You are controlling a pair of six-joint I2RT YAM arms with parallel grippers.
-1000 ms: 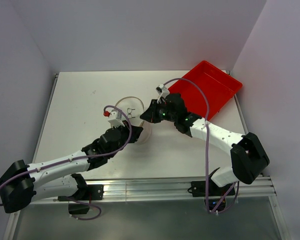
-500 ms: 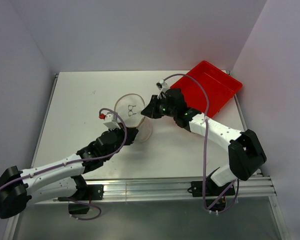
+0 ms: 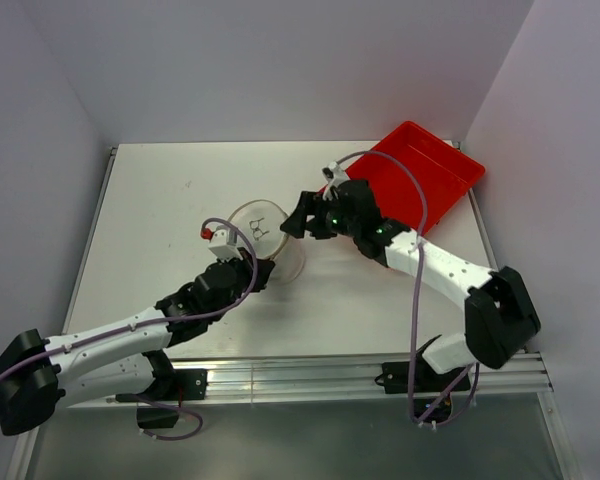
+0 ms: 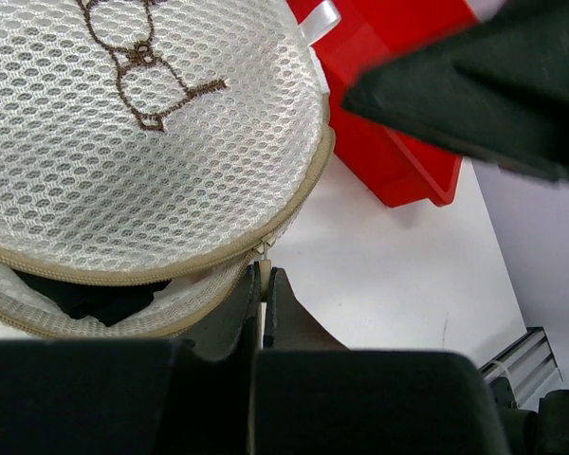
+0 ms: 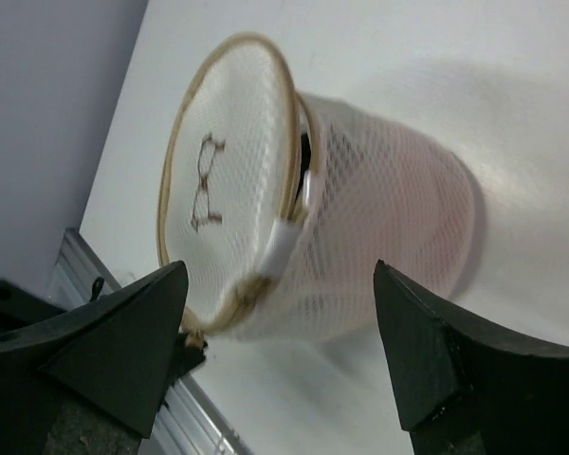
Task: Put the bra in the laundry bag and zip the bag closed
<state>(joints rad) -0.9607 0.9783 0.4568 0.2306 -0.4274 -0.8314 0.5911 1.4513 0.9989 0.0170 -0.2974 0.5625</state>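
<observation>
Laundry bag light, soft mesh, stiff rim; hold rim, tug zip pull. Left pincer clamped on zip pull; right pincer apart.

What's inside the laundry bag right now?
Through the unzipped gap under the lid of the laundry bag, dark fabric shows inside, likely the bra. The white mesh covers the rest, so how it lies cannot be seen.
</observation>
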